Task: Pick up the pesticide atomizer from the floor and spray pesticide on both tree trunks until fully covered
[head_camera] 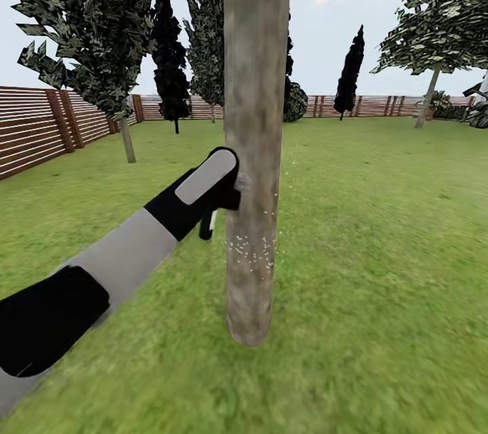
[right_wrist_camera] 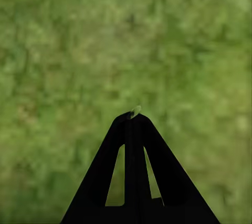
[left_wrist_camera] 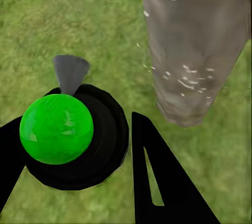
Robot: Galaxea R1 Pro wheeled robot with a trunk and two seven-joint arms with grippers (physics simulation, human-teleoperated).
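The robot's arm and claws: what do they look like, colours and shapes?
In the head view the left arm is a thick tube in alternating black and pale grey sections, with a rounded grey panel on the black wrist near the left claw. In the wrist views the fingers are flat black pointed wedges with slot cut-outs; the right claw looks the same. No cables or markings show.

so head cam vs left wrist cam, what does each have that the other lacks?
Head view alone: the wooden fence, sky, the other trees, the left arm, and the trunk's height. Left wrist view alone: the left claw shut on the pesticide atomizer, seen end-on, its grey nozzle toward the trunk. Both: the tree trunk with white pesticide specks low down, and grass.
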